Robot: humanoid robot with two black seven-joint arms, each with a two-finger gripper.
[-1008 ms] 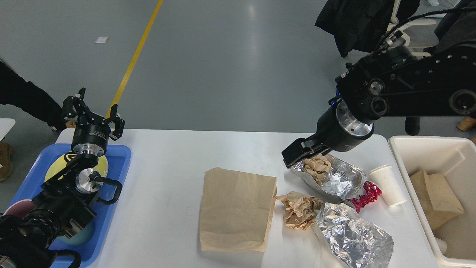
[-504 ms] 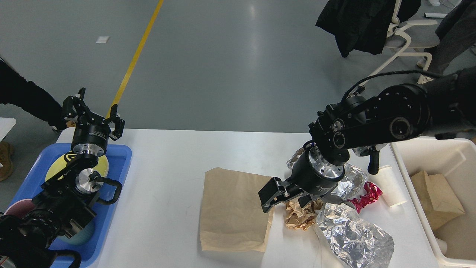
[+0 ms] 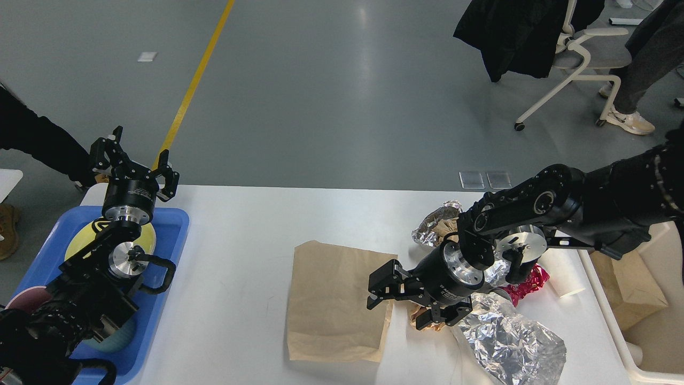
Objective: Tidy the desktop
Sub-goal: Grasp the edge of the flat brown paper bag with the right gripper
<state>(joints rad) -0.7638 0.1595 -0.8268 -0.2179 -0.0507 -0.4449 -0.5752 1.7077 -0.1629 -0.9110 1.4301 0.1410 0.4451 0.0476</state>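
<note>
Desktop [image 3: 240,256] middle bare; right tool [image 3: 398,302] at bag [image 3: 336,299] edge.

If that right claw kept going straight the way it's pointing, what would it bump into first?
Most likely the flat brown paper bag: the right gripper points left with open jaws at the bag's right edge. Its height above the desktop is unclear.

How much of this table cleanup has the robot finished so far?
Partly done: a brown bag already sits in the cream bin. In hand: the right gripper is open at the crumpled brown paper. Left on the desktop: the flat paper bag, foil, red wrapper, paper cup.
</note>
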